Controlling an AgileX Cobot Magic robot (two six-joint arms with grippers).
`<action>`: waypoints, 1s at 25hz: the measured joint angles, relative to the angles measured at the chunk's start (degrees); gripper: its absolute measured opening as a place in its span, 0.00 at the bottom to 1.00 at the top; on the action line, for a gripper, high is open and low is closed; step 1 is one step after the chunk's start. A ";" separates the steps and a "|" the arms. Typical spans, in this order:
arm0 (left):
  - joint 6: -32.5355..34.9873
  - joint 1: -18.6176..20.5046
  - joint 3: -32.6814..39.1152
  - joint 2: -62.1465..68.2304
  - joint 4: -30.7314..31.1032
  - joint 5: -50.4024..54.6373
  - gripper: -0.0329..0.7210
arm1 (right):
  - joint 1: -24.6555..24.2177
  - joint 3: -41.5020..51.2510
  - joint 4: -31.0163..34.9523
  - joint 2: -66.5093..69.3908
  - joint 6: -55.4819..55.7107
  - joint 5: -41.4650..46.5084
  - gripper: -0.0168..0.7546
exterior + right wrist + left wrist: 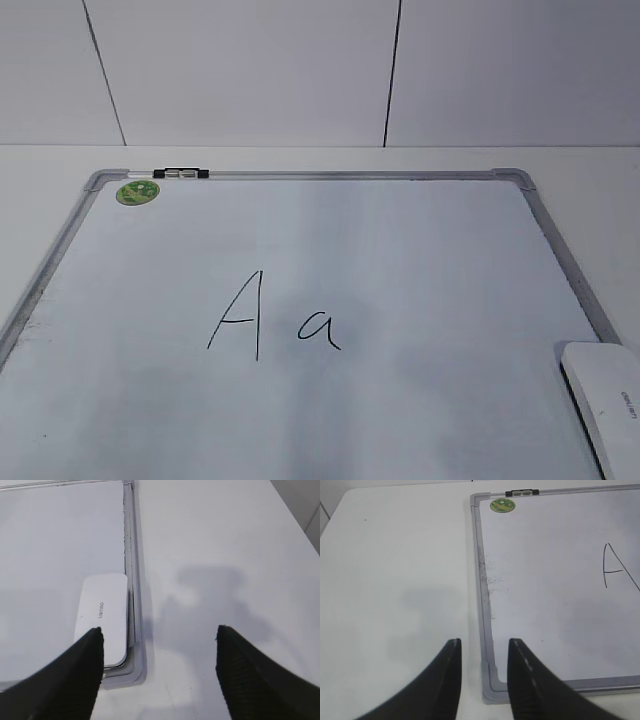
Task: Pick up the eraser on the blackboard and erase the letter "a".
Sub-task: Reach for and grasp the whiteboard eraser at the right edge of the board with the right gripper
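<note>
- The eraser (606, 402) lies flat on the blackboard (300, 230), felt side down and lettering up, tucked against the frame at the board's near right corner, so it sits toward the near right part of the desk (225, 540).
- That spot keeps it well apart from the writing. You can lift it without smearing anything.
- The letter "a" (318, 328) sits near the middle of the board, just right of the capital "A" (238, 315). Both are whole, so no wiping has been done yet.
- Your right gripper (159, 632) hangs with its jaws spread wide and nothing between them. It hovers mostly over bare desk just off the board's right frame, with the eraser by its left finger.
- Judged from that, you need to shift it toward the board so that both fingers straddle the eraser's narrow sides.
- Your left gripper (484, 641) has its jaws parted a little and holds nothing. It sits above the board's near left corner, out of the way.
- The green sticker (137, 191) and the clip (181, 173) mark the far left corner, far from your wiping path.
- Take care with the wipe: the capital stands close beside the small letter.
</note>
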 joint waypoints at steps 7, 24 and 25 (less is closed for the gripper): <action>0.00 0.00 0.00 0.00 0.00 0.00 0.35 | 0.00 0.00 0.00 0.00 0.00 0.00 0.75; 0.00 0.00 0.00 0.00 0.00 0.00 0.35 | 0.00 0.00 0.00 0.00 0.00 0.00 0.75; 0.00 0.00 0.00 0.00 0.00 0.00 0.35 | 0.00 0.00 0.00 0.00 0.00 0.00 0.75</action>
